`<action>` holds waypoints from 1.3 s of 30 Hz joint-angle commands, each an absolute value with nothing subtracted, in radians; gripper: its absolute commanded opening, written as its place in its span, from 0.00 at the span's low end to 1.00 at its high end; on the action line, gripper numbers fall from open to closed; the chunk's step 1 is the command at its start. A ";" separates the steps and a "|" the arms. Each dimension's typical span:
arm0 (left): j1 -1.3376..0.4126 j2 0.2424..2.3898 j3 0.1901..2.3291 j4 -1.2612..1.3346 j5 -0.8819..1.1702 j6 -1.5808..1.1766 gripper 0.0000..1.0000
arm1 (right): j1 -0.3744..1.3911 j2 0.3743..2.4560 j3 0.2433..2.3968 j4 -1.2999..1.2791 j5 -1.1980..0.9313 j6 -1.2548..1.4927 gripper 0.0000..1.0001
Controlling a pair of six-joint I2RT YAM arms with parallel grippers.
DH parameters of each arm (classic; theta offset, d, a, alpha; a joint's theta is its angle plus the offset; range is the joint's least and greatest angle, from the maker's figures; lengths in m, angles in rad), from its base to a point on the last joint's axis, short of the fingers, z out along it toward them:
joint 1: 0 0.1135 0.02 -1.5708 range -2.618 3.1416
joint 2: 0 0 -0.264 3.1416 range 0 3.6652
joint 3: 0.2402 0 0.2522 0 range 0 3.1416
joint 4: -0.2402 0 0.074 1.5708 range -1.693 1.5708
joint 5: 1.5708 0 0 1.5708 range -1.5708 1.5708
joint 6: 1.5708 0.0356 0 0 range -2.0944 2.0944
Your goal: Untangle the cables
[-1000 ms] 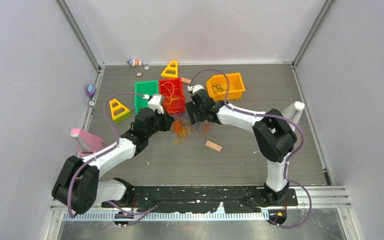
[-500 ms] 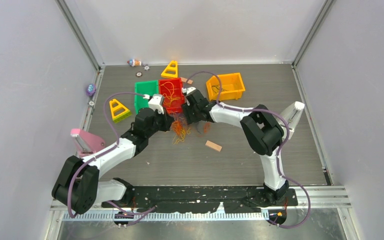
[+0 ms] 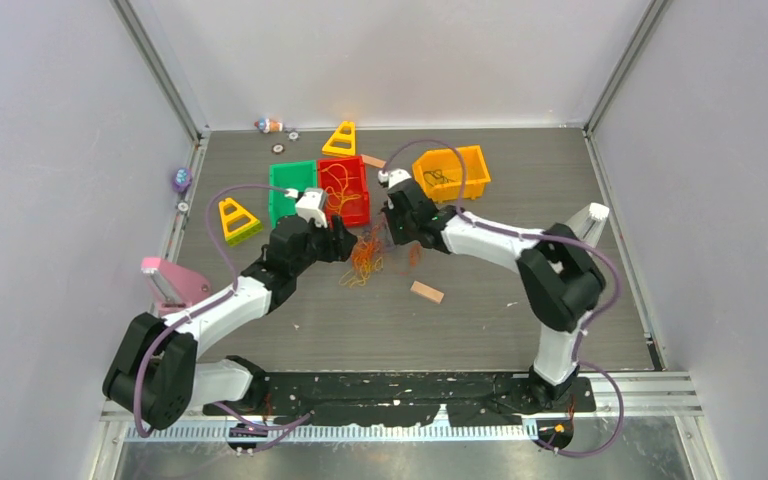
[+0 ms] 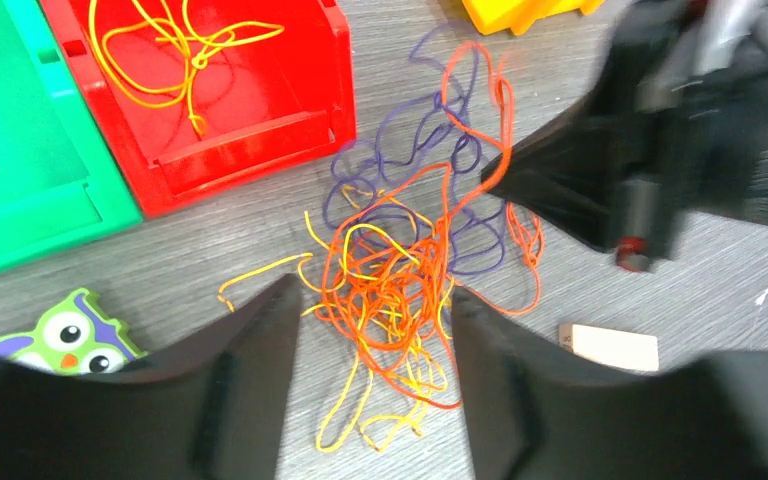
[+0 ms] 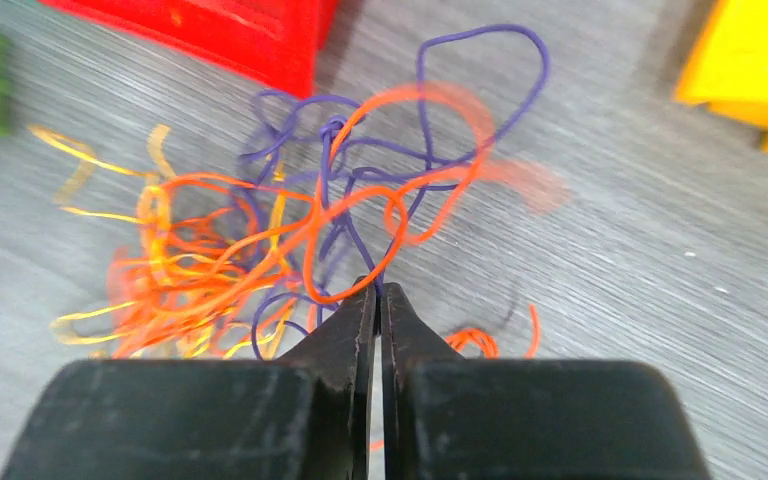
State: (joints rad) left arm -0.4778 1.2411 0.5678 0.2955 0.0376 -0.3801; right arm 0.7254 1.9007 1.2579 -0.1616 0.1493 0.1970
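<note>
The cables [image 3: 364,258] lie as a loose tangle of orange, yellow and purple strands on the grey table in front of the red bin. My left gripper [image 4: 372,292] is open, its two fingers straddling the near end of the orange and yellow clump [image 4: 390,285] without pinching it. My right gripper [image 5: 378,288] is shut, with a purple cable [image 5: 360,180] running into its fingertips and an orange loop [image 5: 400,215] crossing just in front. In the top view the right gripper [image 3: 394,230] sits at the tangle's far right side and the left gripper [image 3: 345,242] at its left.
A red bin [image 3: 362,212] holds a yellow cable [image 4: 180,50]. The green bin [image 3: 290,178] stands to its left and an orange bin [image 3: 478,165] with a dark cable at the back right. Also on the table: a wooden block [image 3: 426,292], yellow triangles [image 3: 237,220], an owl toy [image 4: 65,335].
The left gripper has opened and let the clump drop to the table. The right gripper has shut on a strand at the tangle's right side and drawn back a little to the right.
</note>
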 commanded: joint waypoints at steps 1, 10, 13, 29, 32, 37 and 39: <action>-0.486 1.211 0.568 0.337 0.021 -0.374 0.66 | 0.726 1.668 1.245 -0.119 0.163 0.184 0.06; -0.540 1.286 0.625 0.311 0.065 -0.313 0.84 | 0.727 1.474 1.283 -0.229 0.052 0.190 0.05; -0.552 1.324 0.656 0.283 0.071 -0.304 0.84 | 0.727 1.442 1.311 -0.275 0.032 0.201 0.05; -0.553 1.719 1.014 -0.153 0.045 -0.318 0.37 | 0.712 1.263 1.518 -0.436 0.152 0.228 0.06; -0.548 1.729 1.017 -0.158 0.043 -0.323 0.08 | 0.679 1.216 1.573 -0.479 0.217 0.226 0.05; -0.540 1.739 1.025 -0.176 0.046 -0.327 0.00 | 0.584 1.172 1.676 -0.542 0.255 0.212 0.05; -0.538 1.741 1.030 -0.183 0.049 -0.328 0.00 | 0.540 1.171 1.718 -0.562 0.250 0.207 0.05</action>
State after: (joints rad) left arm -0.5476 1.7309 0.9993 -0.1310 0.0532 -0.3325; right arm 0.6094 1.2007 1.6150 -0.5278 0.2035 0.2161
